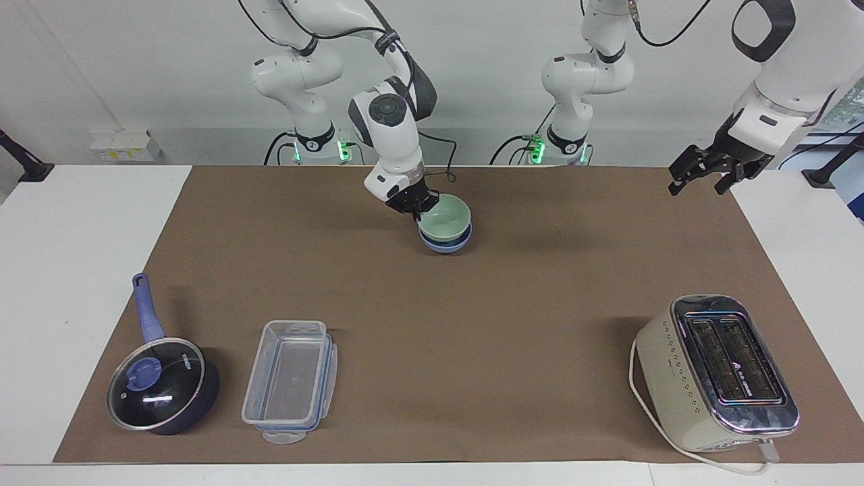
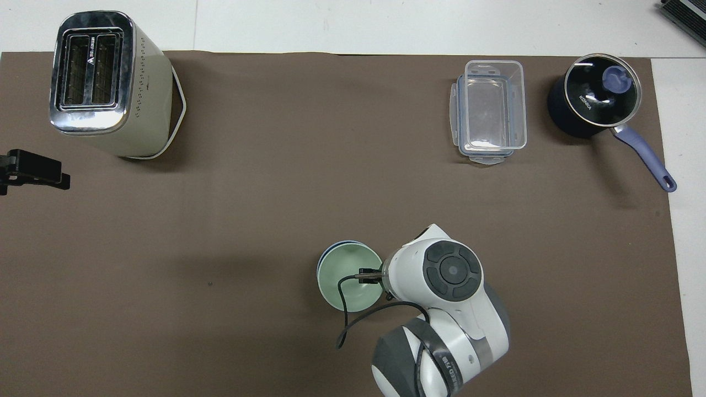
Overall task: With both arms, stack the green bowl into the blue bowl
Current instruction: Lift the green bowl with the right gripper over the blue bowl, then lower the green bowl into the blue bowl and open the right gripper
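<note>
The pale green bowl (image 1: 446, 218) sits inside the light blue bowl (image 1: 445, 246) on the brown mat, near the robots' edge, about midway between the arms. Only the blue bowl's rim (image 2: 326, 253) shows in the overhead view, around the green bowl (image 2: 347, 275). My right gripper (image 1: 415, 206) is shut on the green bowl's rim, on the side toward the right arm's end; it also shows in the overhead view (image 2: 368, 274). My left gripper (image 1: 702, 175) waits in the air over the mat's edge at the left arm's end; it also shows in the overhead view (image 2: 33, 172).
A cream toaster (image 1: 719, 374) stands far from the robots at the left arm's end. A clear plastic container (image 1: 290, 379) and a dark blue lidded pot (image 1: 162, 385) stand far from the robots at the right arm's end.
</note>
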